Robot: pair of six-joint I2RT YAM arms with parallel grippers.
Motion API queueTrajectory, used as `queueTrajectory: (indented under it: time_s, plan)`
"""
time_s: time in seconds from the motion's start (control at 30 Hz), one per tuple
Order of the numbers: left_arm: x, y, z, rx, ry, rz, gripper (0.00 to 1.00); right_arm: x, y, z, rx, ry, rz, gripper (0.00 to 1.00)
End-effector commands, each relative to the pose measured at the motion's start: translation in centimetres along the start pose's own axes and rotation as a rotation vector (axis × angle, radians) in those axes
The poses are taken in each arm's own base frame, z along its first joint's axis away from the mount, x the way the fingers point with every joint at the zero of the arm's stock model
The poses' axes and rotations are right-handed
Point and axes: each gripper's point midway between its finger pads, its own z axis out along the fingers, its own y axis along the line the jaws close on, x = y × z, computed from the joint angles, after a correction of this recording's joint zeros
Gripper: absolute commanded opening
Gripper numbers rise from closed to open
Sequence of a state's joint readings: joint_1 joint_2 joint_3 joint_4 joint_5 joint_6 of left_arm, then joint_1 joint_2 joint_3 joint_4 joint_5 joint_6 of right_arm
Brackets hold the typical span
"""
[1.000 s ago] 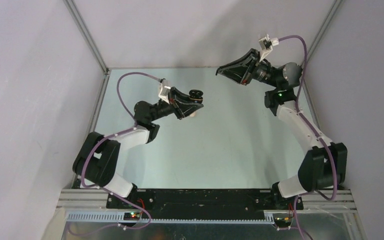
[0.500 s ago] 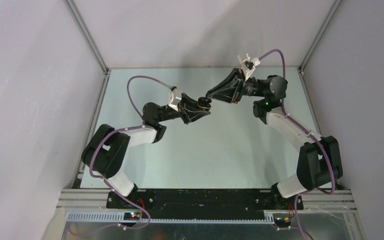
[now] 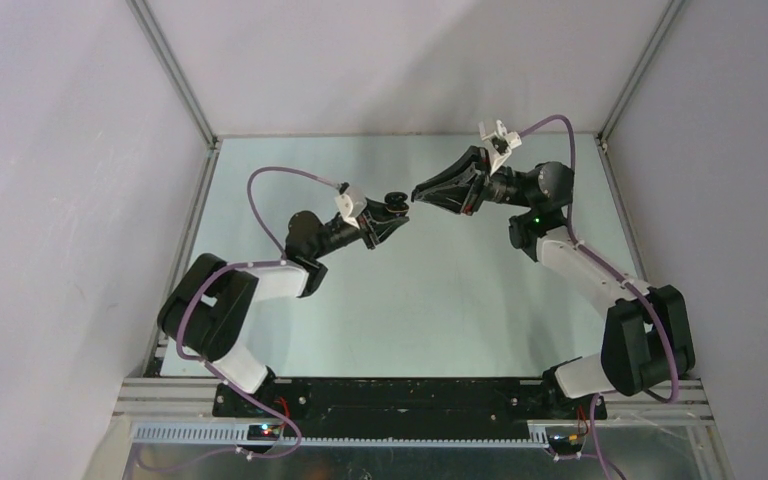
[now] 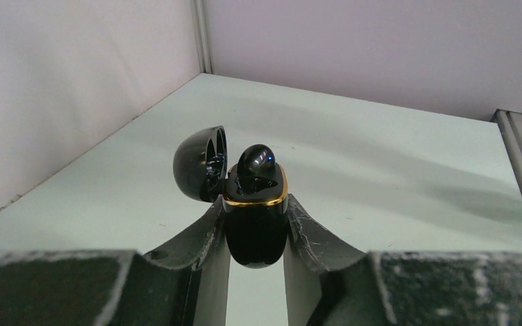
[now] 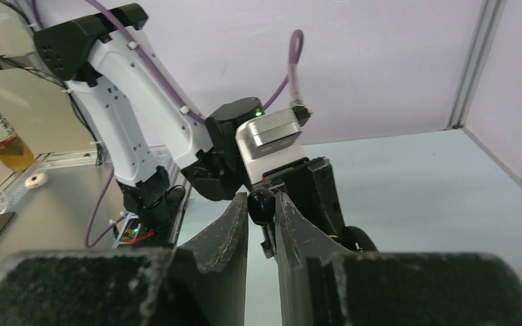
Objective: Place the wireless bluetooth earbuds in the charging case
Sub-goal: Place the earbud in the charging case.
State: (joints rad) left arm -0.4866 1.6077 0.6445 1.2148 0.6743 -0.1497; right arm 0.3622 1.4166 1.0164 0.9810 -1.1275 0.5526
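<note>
- as left fingers [image 4: 198, 238] clamp the open charging case [image 4: 255, 234], right fingers [image 5: 228, 227] pinch a black earbud [image 5: 261, 204] just beside it.
- next, likely: line it up, press into the case.

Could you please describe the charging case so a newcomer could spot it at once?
Look above the far half of the pale green table. There the left gripper clamps the charging case: glossy black, gold-rimmed, lid flipped open, one black earbud seated inside.
</note>
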Motion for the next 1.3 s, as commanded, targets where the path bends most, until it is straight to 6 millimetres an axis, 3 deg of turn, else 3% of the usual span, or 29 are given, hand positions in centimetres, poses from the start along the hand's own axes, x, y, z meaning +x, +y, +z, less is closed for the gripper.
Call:
queueTrajectory:
  time_s: [0.0,0.33,0.57,0.97,1.27]
  plan:
    - [-1.7,-0.8,0.5,0.013,-0.052,0.122,0.01,0.4,-1.5,0.6,0.055,-0.034,-0.055,0.22]
    - [-3.1,-3.9,0.6,0.119,-0.086,0.16,0.0,4.6,-1.6,1.6,0.062,0.0,-0.036,0.24]
    - [-5.0,-4.5,0.3,0.13,-0.126,0.139,0.02,4.6,-1.2,1.2,0.077,-0.017,-0.061,0.24]
    - [-5.0,-4.9,0.4,0.149,-0.13,0.095,0.02,4.0,-1.5,1.2,0.111,-0.105,0.003,0.24]
    - [-5.6,-5.1,0.6,0.157,-0.143,0.07,0.02,5.4,-1.3,1.6,0.105,-0.106,-0.025,0.24]
